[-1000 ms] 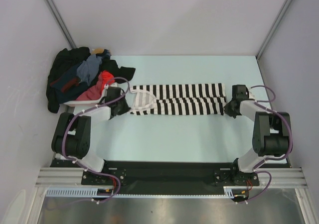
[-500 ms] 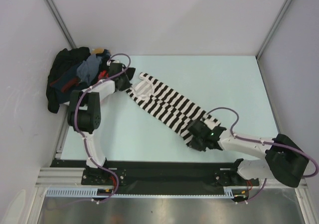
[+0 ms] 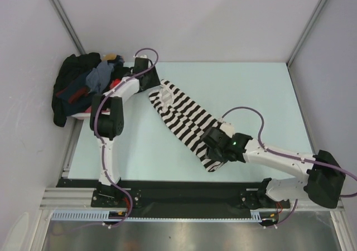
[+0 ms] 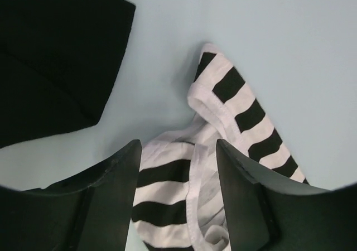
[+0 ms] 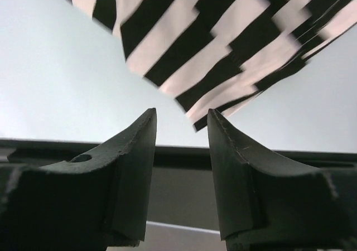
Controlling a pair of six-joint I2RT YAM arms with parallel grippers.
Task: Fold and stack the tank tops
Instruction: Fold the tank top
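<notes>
The black-and-white striped tank top [image 3: 187,122] lies flat on the table as a long diagonal band, straps at the far left and hem at the near right. My left gripper [image 3: 149,83] hovers over the strap end, open, with the white-edged straps [image 4: 206,150] lying loose between its fingers [image 4: 177,150]. My right gripper [image 3: 213,150] sits over the hem end, open and holding nothing [image 5: 181,122]; the hem corner [image 5: 223,95] lies just beyond its fingertips. A dark navy garment with red trim [image 3: 73,95] lies in the heap at the far left.
A heap of dark, grey and red clothes [image 3: 95,81] fills the pale basket [image 3: 81,116] at the table's far-left corner, and black cloth [image 4: 50,56] hangs out beside my left gripper. The black rail [image 3: 184,192] runs along the near edge, close to the hem.
Both arms swung the striped top from lying straight across the table to a diagonal, left end farther, right end nearer. Both grippers then opened and let go of the cloth.
</notes>
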